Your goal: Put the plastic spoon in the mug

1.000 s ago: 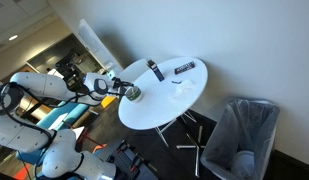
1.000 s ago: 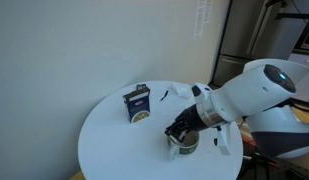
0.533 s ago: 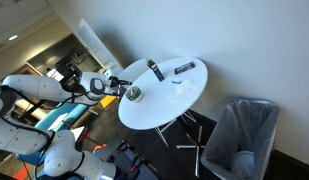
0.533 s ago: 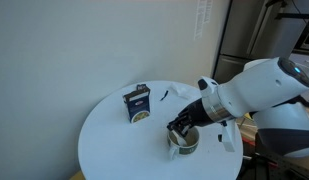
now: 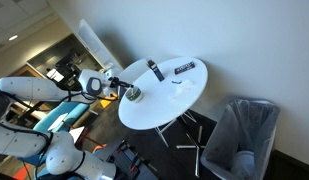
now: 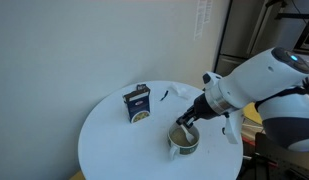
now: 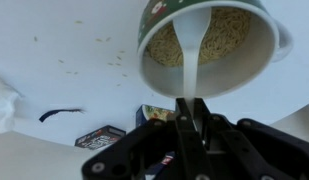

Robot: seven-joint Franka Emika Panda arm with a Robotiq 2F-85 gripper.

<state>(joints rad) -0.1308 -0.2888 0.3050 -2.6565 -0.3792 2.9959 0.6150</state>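
The mug (image 7: 209, 40) fills the top of the wrist view; it is squat, with a dark green outside and noodles inside. It also shows in both exterior views (image 5: 135, 95) (image 6: 184, 143), near the table edge. The white plastic spoon (image 7: 191, 55) has its bowl end inside the mug, and its handle runs down into my gripper (image 7: 191, 103). The jaws are closed tight on the handle. In the exterior views my gripper (image 6: 191, 120) (image 5: 118, 88) sits just beside and above the mug's rim, and the spoon (image 6: 180, 133) slants down into the mug.
The mug stands on a round white tabletop (image 6: 114, 145) (image 5: 179, 95). A small printed box (image 6: 138, 103) (image 7: 154, 112) stands mid-table, with a thin black item (image 6: 166, 96) behind it. One long black bar lies at the far side. A bin (image 5: 239, 135) stands on the floor beside the table.
My gripper has drawn back and up from directly over the mug to beside its rim. The white spoon now shows slanting into the mug.
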